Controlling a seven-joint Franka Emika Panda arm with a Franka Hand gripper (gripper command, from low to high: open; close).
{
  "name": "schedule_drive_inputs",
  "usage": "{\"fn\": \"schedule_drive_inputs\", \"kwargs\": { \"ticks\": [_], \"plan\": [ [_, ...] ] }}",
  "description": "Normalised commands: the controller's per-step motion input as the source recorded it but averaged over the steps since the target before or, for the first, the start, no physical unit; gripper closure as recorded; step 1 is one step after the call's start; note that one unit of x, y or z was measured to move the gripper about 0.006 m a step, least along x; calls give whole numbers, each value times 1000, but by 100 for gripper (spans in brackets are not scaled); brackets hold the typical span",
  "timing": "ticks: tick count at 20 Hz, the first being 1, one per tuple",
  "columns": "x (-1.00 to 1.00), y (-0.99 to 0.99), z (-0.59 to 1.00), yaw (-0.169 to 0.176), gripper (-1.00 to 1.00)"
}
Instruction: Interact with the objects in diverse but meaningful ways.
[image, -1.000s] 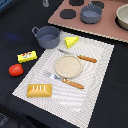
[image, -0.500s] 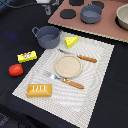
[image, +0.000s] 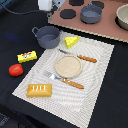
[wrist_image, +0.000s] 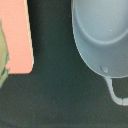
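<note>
A pale striped mat (image: 95, 75) is laid across the dark bench (image: 15, 30), w/ a round tan plate (image: 67, 66) near the mat's middle. A knife w/ an orange-brown handle (image: 80, 56) is seen just beside the plate toward the far side, and a fork w/ a like handle (image: 65, 80) just beside it toward the near side. The yellow cheese wedge (image: 71, 41) is placed at the mat's far edge. The blue-grey two-handled pot (image: 47, 36) is set at the mat's far corner, partly on the dark bench, near the wedge but apart from it. The orange-brown bread loaf (image: 39, 90) is found at the mat's near corner. Off the mat, on the bare bench, the yellow red-marked packet (image: 27, 56) and the red tomato (image: 16, 70) are seen near each other, not touching. At the far edge a pink-brown board (image: 107, 27) w/ dark round burners is shown, carrying a second grey pot (image: 91, 13); a beige bowl (image: 123, 15) is cut off at the exterior view's right. Part of the arm (image: 46, 4), white, is visible at the far edge. In the wrist view a grey pot rim w/ a loop handle (wrist_image: 102, 35) is seen over the dark surface, beside a pink slab (wrist_image: 15, 35). The jaws are open.
</note>
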Motion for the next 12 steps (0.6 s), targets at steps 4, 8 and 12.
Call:
{"fn": "schedule_drive_inputs", "kwargs": {
  "ticks": [4,8,12],
  "plan": [
    [0,-69,-249,0,-100],
    [-41,-214,-123,7,-100],
    [-130,-351,-1,41,-100]
  ]
}}
